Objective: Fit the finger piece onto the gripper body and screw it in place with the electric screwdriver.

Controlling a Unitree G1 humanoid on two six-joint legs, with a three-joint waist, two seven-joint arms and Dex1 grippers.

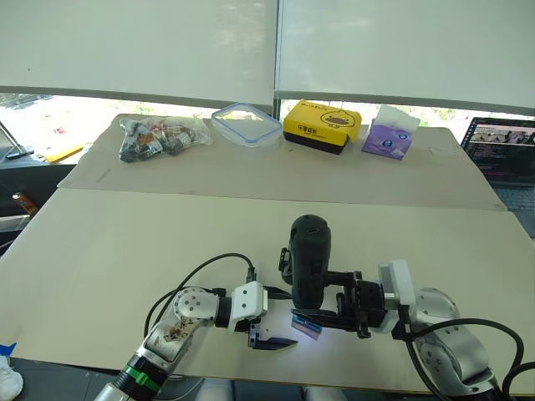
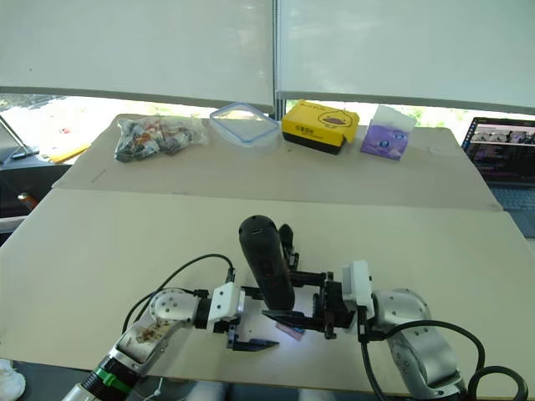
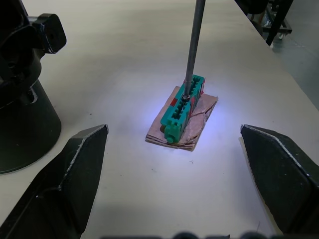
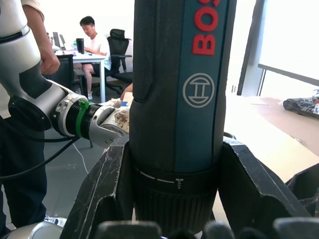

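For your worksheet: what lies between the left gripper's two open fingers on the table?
In the left wrist view, the green-and-tan block lies between the left gripper's fingers, apart from both, with the electric screwdriver's metal bit on it.

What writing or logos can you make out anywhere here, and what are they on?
"BOS", cut off by the picture's edge: red letters on the electric screwdriver, gripped in the right gripper.
A round logo sits below those letters.
Yellow box: print too small to read.
Purple pack: unreadable.
Laptop screen: unreadable.
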